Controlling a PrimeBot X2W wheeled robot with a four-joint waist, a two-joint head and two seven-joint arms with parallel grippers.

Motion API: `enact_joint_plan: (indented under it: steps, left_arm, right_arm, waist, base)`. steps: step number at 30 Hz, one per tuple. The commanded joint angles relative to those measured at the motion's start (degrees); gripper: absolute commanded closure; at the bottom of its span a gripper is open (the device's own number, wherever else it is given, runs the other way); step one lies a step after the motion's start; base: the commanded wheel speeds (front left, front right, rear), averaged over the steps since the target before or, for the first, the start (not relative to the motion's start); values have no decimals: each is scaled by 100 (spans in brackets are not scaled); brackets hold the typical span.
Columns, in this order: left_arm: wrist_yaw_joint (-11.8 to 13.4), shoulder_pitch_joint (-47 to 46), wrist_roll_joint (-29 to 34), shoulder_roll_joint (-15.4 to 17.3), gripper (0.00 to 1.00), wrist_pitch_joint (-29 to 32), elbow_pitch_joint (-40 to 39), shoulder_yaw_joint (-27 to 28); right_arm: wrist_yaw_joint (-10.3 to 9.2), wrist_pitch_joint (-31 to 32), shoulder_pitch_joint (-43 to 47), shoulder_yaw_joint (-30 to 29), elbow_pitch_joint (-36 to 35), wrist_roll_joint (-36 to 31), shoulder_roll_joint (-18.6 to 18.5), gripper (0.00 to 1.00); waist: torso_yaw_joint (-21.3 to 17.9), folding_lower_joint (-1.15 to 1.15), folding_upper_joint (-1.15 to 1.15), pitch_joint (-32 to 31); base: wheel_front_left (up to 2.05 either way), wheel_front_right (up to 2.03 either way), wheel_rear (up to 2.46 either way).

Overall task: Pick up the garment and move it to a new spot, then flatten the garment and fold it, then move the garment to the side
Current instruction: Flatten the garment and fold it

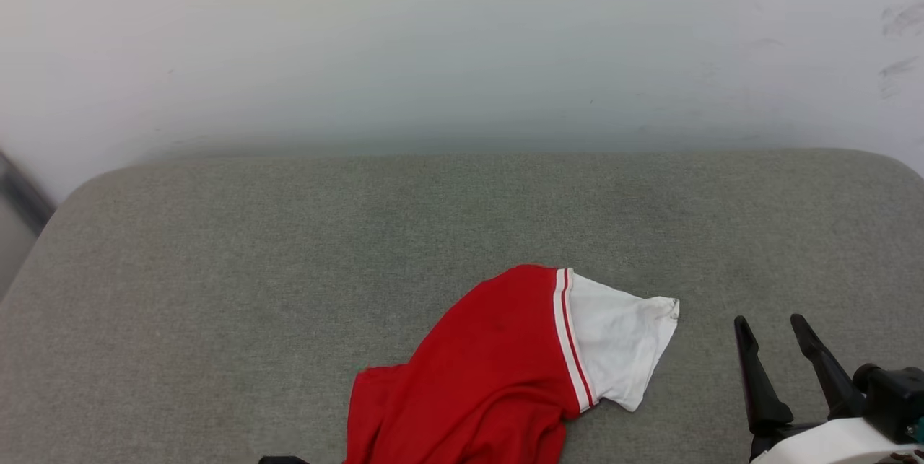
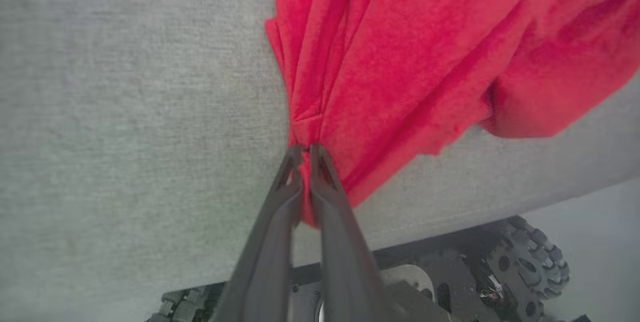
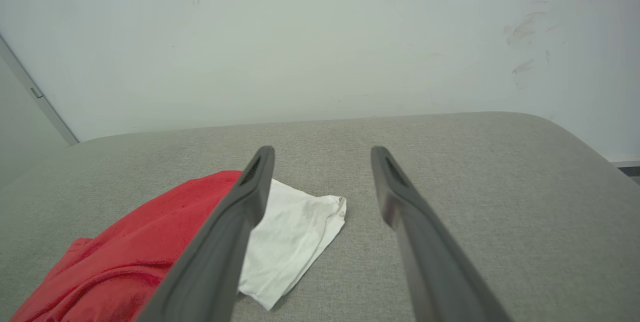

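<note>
Head view: right gripper (image 1: 769, 320) spread wide and empty; garment (image 1: 491, 370) crumpled near its left side, white sleeve towards it.
Left wrist view: left gripper (image 2: 305, 147) clenched on a bunched red fold, front edge of grey cushion (image 2: 125, 111) close behind the fingertips.
Right wrist view: bare cushion ahead and rightwards, up to the rounded far edge.

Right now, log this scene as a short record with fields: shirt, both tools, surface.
shirt: red T-shirt, crumpled, lying near the front edge of the surface
sleeve: white sleeve, lying flat on the shirt's right side
left: left tool shut on a bunch of red fabric
right: right tool open, holding nothing, apart from the sleeve
surface: grey padded top
backdrop: pale wall
</note>
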Motion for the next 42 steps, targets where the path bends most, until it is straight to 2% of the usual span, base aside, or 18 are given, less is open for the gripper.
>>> enact_joint_plan:
  steps: [1,2,3,6,12,17,20,24,29,34,39,40,41,42]
  left_arm:
    - [0,48,-25,-58,77,-23,19,-7]
    - [-9,64,-2,-83,16,-94,55,-21]
    - [2,49,35,-114,0,-180,84,-14]
    - [49,-138,189,-239,0,-579,82,81]
    - [111,-616,593,-260,0,-1275,-27,295]
    - [-64,-1348,822,-244,0,-1370,55,319]
    - [-374,-1882,858,-231,0,-1122,261,171]
    - [-884,-2523,760,-188,0,-564,707,-64]
    - [-1376,-3030,573,-182,0,173,1329,-322]
    - [-1709,-3316,464,-201,0,648,1829,-525]
    - [-1807,-3478,375,-221,0,1092,2352,-659]
    - [-1817,-3473,324,-244,4,1212,2469,-682]
    - [-1836,-3492,302,-270,35,1313,2550,-715]
    - [-1860,-3504,265,-288,53,1427,2647,-751]
  right_arm:
    - [-2,-4,54,11,-37,-9,8,0]
    - [-2,6,60,12,-50,-12,8,0]
    - [-2,21,68,12,-65,-20,8,0]
    - [-2,47,107,-14,-122,-41,8,0]
    - [-2,112,110,-41,-210,-54,8,0]
    - [-2,111,67,-32,-232,-4,8,0]
    - [-2,110,60,6,-220,14,8,0]
    - [-2,122,7,80,-167,1,8,0]
    - [-2,105,-73,143,-100,50,8,0]
    - [-2,51,-200,192,-19,36,8,0]
    - [-2,-21,-347,240,57,45,8,0]
    - [-2,-31,-365,244,76,43,8,0]
    - [-2,-43,-383,251,90,48,8,0]
    - [-2,-52,-404,259,108,52,8,0]
  waist:
    - [-1,1,0,-4]
    - [-2,1,0,-9]
    - [0,1,0,-13]
    - [31,1,0,-35]
    - [41,1,0,-88]
    - [3,1,0,-23]
    - [-52,1,0,51]
    - [-216,1,0,167]
    - [-452,1,0,369]
    - [-657,1,0,616]
    - [-799,1,0,826]
    - [-824,1,0,849]
    - [-843,1,0,865]
    - [-857,1,0,882]
  base:
    - [0,0,0]
    - [0,0,0]
    - [0,0,0]
    - [0,0,0]
    - [0,0,0]
    - [0,0,0]
    - [0,0,0]
    - [0,0,0]
    - [0,0,0]
    - [0,0,0]
    - [0,0,0]
    - [0,0,0]
    - [0,0,0]
    - [0,0,0]
